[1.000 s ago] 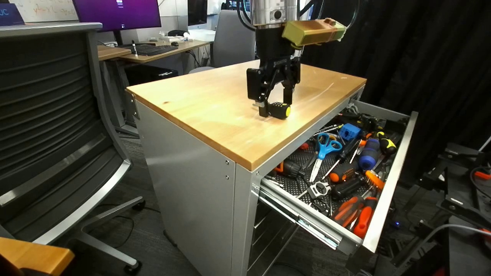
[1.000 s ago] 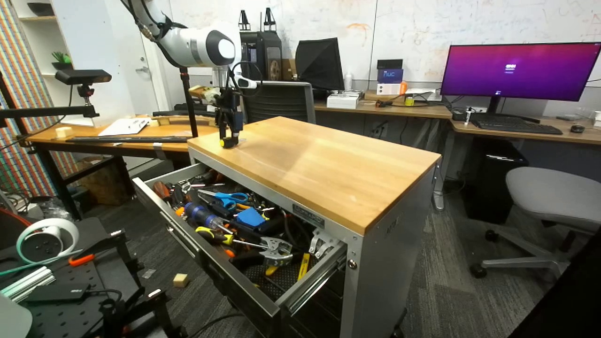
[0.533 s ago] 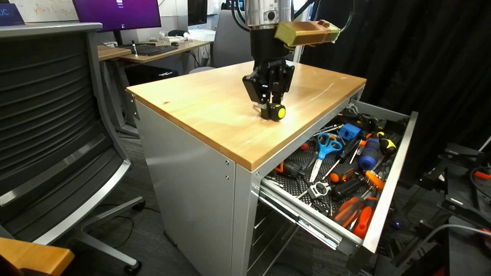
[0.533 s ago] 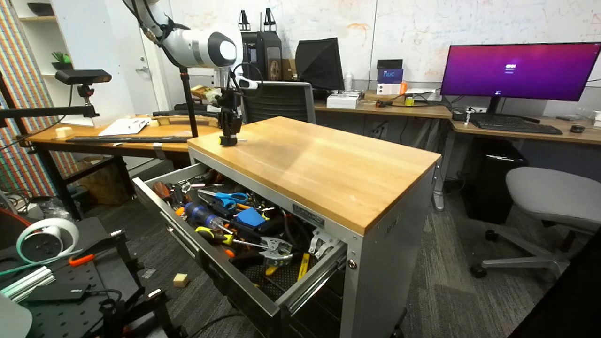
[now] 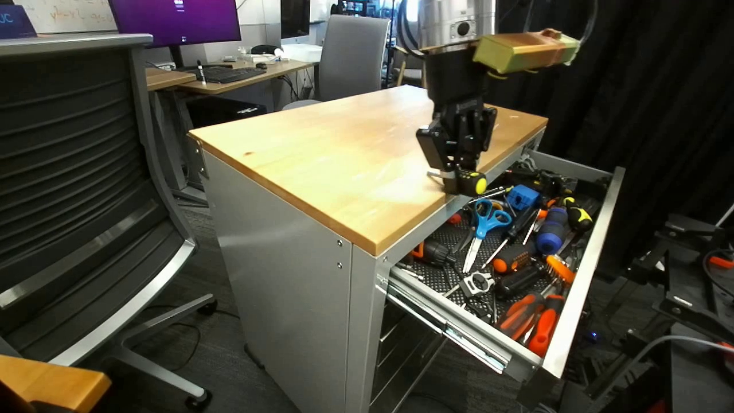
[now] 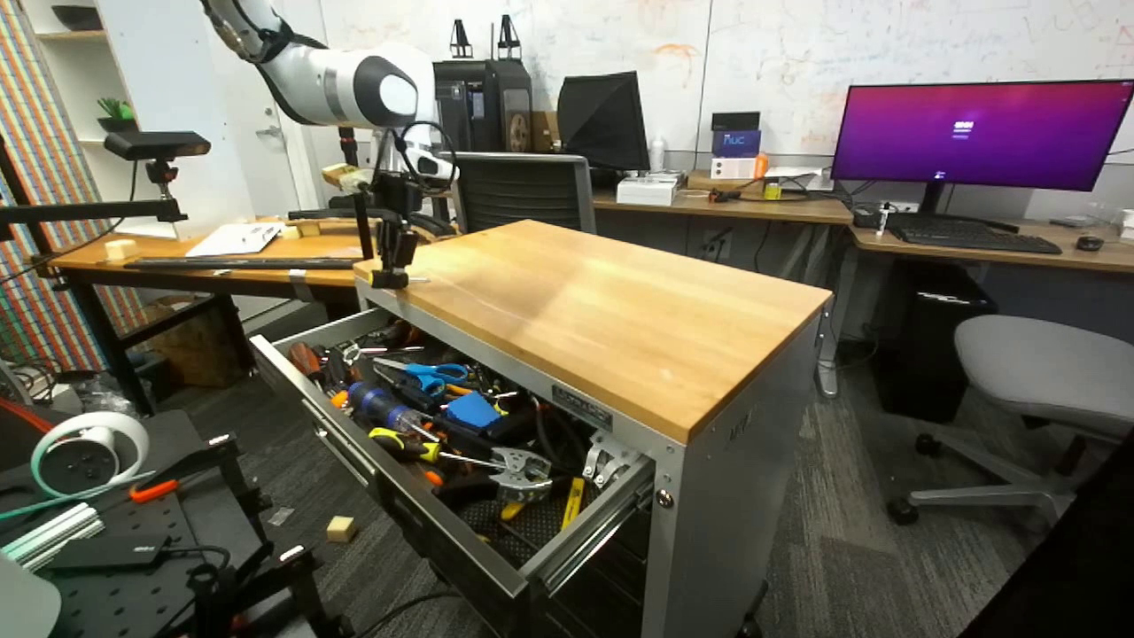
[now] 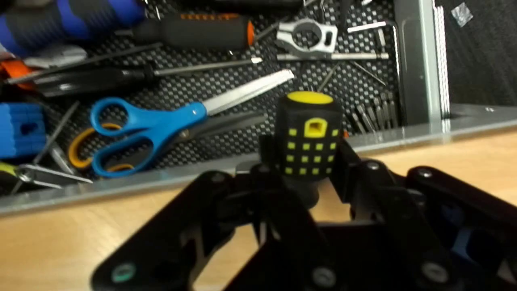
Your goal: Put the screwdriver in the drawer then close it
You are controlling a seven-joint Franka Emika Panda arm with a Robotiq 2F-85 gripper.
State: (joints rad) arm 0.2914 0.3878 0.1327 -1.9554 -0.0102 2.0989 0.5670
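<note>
My gripper (image 5: 460,181) is shut on the screwdriver (image 5: 473,184), a stubby black tool with yellow dots and a yellow end cap. In the wrist view the screwdriver's handle (image 7: 309,137) lies between both fingers, cap toward the drawer. Its short metal shaft pokes out behind, over the wooden top. In both exterior views the tool hangs low at the top's front edge; any gap beneath is hard to judge. The pale-grey top drawer (image 5: 590,264) stands pulled out, full of tools.
Inside the drawer lie blue scissors (image 7: 157,125), a blue block (image 5: 522,197), a blue-handled tool (image 5: 551,230) and several other hand tools. The wooden top (image 5: 321,155) extends behind the gripper. A black cart (image 6: 133,549) stands in front of the drawer.
The jaws came together on the screwdriver's handle. Since then the gripper has carried it across the wooden top to the front edge, beside the drawer. The drawer has not moved.
</note>
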